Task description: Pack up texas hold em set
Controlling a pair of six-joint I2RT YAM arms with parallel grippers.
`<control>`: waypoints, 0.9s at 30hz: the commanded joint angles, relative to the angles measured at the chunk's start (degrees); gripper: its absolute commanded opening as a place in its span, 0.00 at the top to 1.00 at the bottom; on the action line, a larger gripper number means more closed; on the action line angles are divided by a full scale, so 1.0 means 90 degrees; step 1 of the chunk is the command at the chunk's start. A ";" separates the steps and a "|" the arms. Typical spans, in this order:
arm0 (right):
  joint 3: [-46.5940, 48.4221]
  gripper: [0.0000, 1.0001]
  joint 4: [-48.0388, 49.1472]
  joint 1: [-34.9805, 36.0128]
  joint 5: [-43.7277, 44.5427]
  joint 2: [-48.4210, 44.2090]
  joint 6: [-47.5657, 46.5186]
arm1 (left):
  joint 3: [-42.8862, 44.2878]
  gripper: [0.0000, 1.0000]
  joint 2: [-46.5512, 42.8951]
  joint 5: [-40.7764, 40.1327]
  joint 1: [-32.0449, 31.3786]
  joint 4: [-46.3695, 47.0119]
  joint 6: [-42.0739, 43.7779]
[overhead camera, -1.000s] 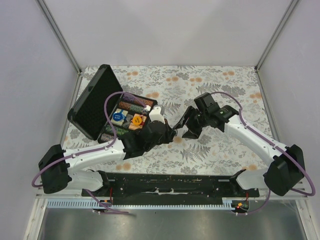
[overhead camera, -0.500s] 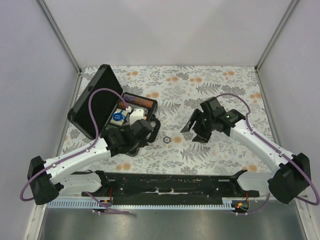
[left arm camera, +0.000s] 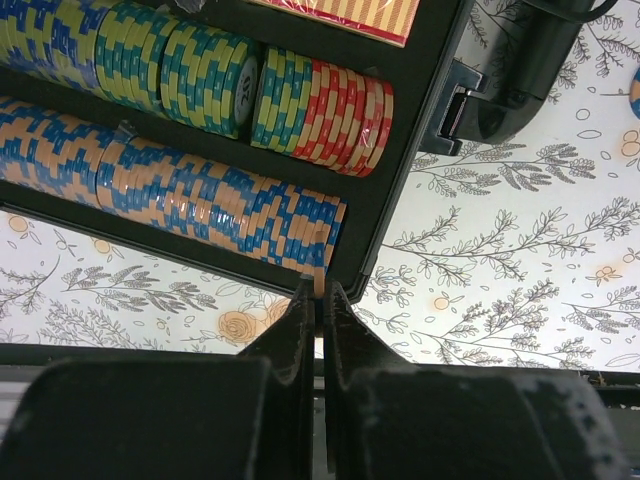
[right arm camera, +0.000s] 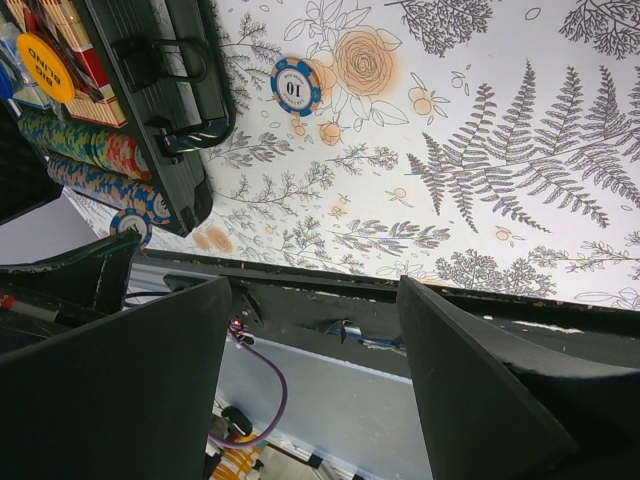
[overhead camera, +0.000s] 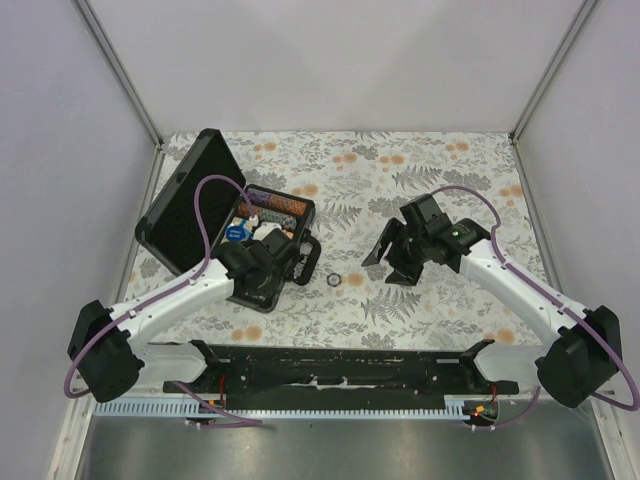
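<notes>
One chip [right arm camera: 131,225] is pinched edge-on in the clamped left gripper [left arm camera: 320,292] at 8 o'clock, prob lined up w/ the near row [left arm camera: 200,195] of the open-lidded case [left arm camera: 400,140] at 10, while the right gripper [right arm camera: 310,285], spread wide at 4, hovers nr the loose 10 chip [right arm camera: 296,85] at 6, likely its next pick.

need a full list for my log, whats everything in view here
case: one, black, open, left side of the table
chip rows: four seen, including one orange-blue, one yellow, green and red, in the case
deck: one, reddish, in the case
orange disc: one, in the case
loose chip: one, blue-white, marked 10, on the table beside the case
held chip: one, blue-edged, at the case's near corner
table: one, floral
left gripper: black, shut on the held chip
right gripper: black, open, above the table
</notes>
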 commanded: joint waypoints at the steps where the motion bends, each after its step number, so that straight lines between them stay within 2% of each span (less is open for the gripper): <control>1: -0.0016 0.25 -0.0048 -0.0026 0.0141 -0.0123 -0.0085 | 0.0157 0.98 0.0055 -0.0034 0.0096 -0.0092 0.0422; 9: 0.0023 0.25 -0.0048 -0.0046 0.0082 -0.0054 -0.0153 | 0.0264 0.98 0.0211 -0.0239 0.0125 -0.0258 0.0452; 16: 0.0062 0.25 -0.0057 -0.0085 0.0034 0.0014 -0.0202 | 0.1444 0.98 0.0279 0.0288 0.0125 0.0191 0.1017; 19: 0.0092 0.25 -0.0057 -0.0114 0.0033 0.0024 -0.0241 | 0.2069 0.98 0.0610 0.0288 0.0193 0.0347 0.1271; 27: 0.0170 0.25 -0.0096 -0.0163 0.0053 0.0053 -0.0436 | 0.3134 0.98 0.2133 0.0746 0.0896 0.0904 0.1955</control>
